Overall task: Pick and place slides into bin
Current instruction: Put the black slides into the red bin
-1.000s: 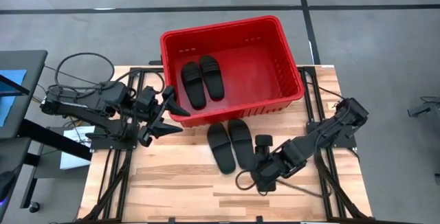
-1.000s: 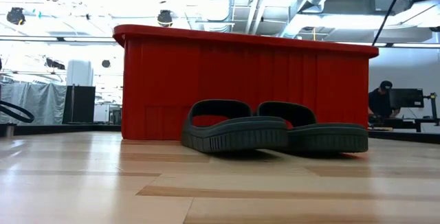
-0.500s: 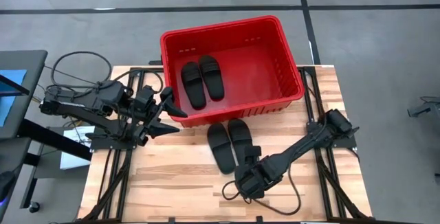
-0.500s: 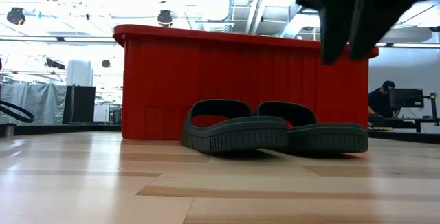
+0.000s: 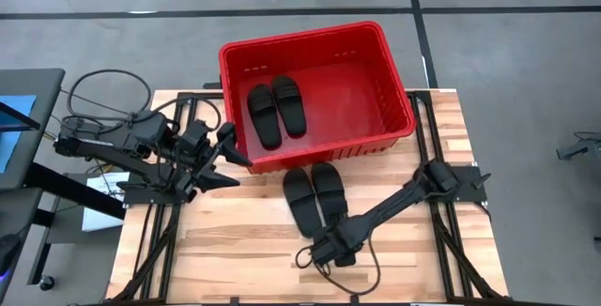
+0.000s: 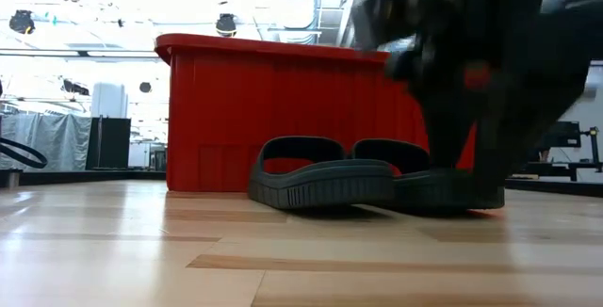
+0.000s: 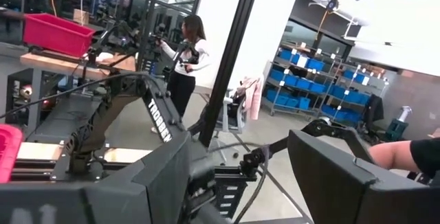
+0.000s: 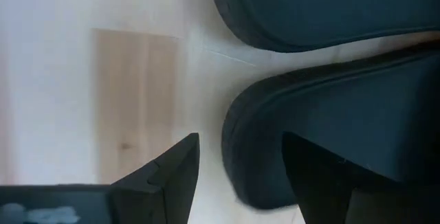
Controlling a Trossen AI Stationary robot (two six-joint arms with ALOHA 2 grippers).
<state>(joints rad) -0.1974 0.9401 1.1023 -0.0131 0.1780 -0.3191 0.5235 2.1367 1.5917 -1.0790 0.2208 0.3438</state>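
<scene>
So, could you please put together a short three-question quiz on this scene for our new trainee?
1. How many slides lie inside the bin?
2. True or false: the left end effector is shut on a slide.
3. Which end effector is nearest the table slides? A) left B) right

Key: 1. Two, side by side. 2. False; it is open beside the bin's near left corner. 3. B; open at the heel of one slide.
</scene>
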